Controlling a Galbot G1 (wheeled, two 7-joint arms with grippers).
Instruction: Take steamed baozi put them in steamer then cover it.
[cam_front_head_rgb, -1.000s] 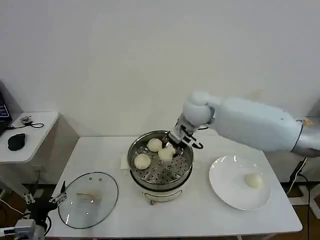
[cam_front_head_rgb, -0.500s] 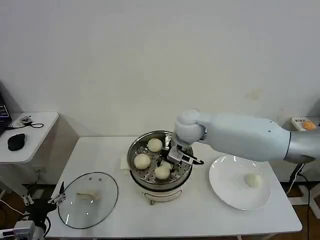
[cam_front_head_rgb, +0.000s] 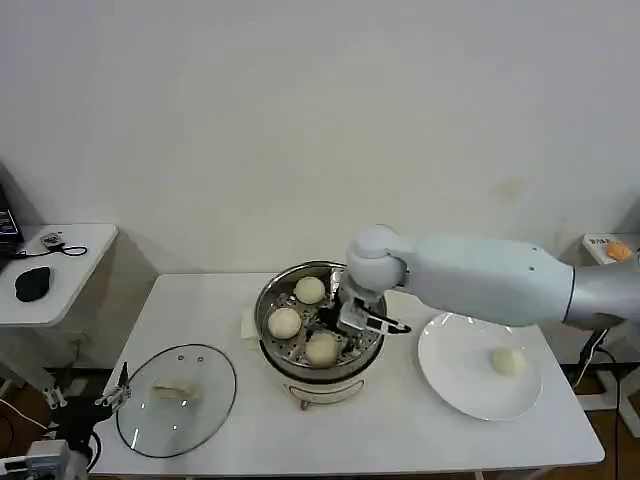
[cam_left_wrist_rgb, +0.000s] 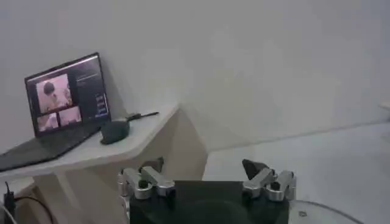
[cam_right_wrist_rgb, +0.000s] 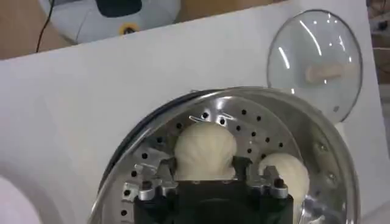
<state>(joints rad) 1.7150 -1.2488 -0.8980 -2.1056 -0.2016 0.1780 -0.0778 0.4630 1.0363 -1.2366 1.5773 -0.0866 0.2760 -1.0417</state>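
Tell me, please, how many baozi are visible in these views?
4. Three sit in the steamer: one at the back, one at its left, one at the front between the right hand's fingers. The fourth lies on the white plate.

The left claw (cam_left_wrist_rgb: 207, 176) sits low in the picture with its two fingers (cam_left_wrist_rgb: 144, 181) spread wide apart and nothing between them. Behind it stands a small white side surface (cam_left_wrist_rgb: 106, 146) against a white wall. On that surface rests an open laptop (cam_left_wrist_rgb: 64, 100) with its screen lit, and a dark mouse (cam_left_wrist_rgb: 114, 129) lies just beside it. A curved glass edge (cam_left_wrist_rgb: 323, 213) shows near the claw.
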